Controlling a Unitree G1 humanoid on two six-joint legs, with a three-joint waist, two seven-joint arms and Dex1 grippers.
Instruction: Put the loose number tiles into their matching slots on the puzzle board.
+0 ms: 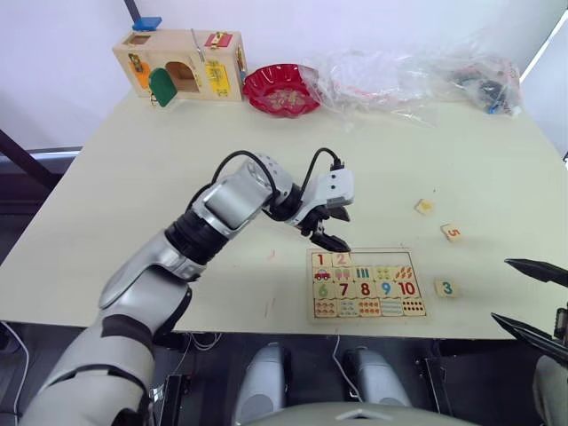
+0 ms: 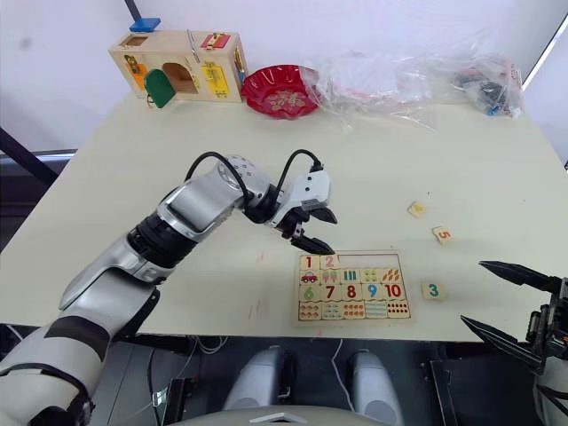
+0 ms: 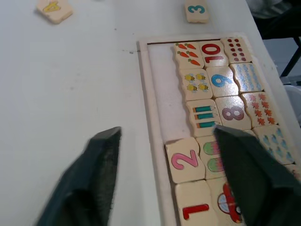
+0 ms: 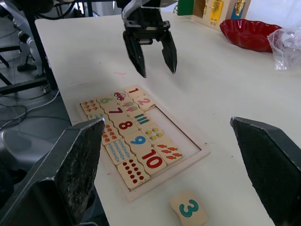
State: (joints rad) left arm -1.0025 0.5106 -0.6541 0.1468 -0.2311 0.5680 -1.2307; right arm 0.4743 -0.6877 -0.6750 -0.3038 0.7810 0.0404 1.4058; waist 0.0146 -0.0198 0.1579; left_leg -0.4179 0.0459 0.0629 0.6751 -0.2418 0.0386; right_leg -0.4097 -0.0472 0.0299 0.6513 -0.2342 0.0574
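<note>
Teal 3 tile [image 4: 189,209] — pink 2 tile [image 3: 185,160] — red bowl [image 1: 281,89]

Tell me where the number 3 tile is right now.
The 3 tile lies loose on the table, just off the puzzle board's right edge, near the right gripper.

I see a pale matt wooden puzzle board [image 1: 367,284], smooth wooden tiles [image 1: 446,287], a matt cream table [image 1: 133,204], and a glossy red bowl [image 1: 281,90].

A broad cream-coloured counter [image 1: 133,186] stands against a plain white wall [image 1: 71,53]. A dark diagonal bar [image 1: 22,151] crosses beside its left edge, over grey floor [image 4: 28,117] strewn with cables and black metal frame legs [image 4: 37,52].
</note>
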